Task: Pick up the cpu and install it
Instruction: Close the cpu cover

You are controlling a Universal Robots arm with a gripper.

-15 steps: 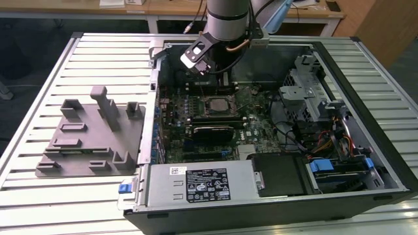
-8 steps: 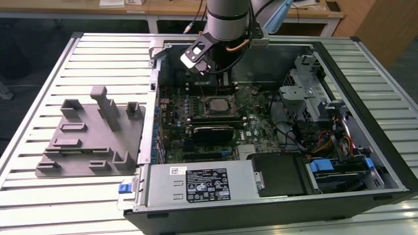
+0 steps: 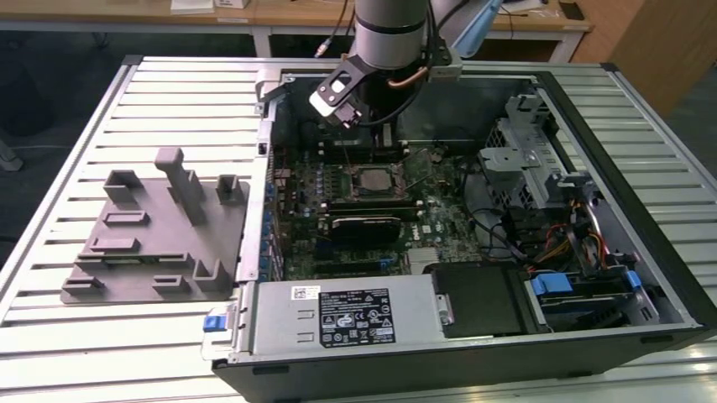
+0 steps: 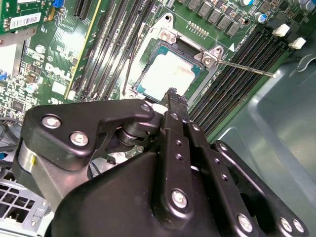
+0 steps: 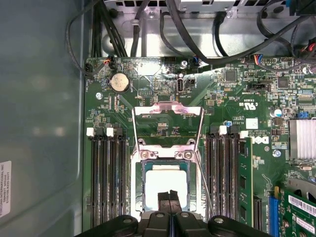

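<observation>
The cpu (image 5: pixel 167 183), a shiny silver square, lies flat in its socket on the green motherboard (image 5: pixel 247 94); it also shows in the second wrist view (image 4: pixel 165 74) and the exterior view (image 3: pixel 368 178). The socket's metal load plate (image 5: pixel 168 112) is flipped open and its thin lever (image 4: pixel 247 68) sticks out sideways. My gripper (image 5: pixel 168 196) hangs just above the cpu's edge, its two black fingers pressed together with nothing between them. In the second wrist view the gripper (image 4: pixel 173 94) is seen from behind, tips over the socket rim. In the exterior view the gripper (image 3: pixel 356 126) reaches down into the open case.
The open computer case (image 3: pixel 627 109) lies on a slatted metal table (image 3: pixel 168 109). A grey fixture plate (image 3: pixel 134 260) with upright posts lies at the exterior view's left. Memory slots (image 5: pixel 106 173) flank the socket. A small silver heatsink (image 3: pixel 361 225), power supply (image 3: pixel 348 315) and drive cage (image 3: pixel 538 168) crowd the case.
</observation>
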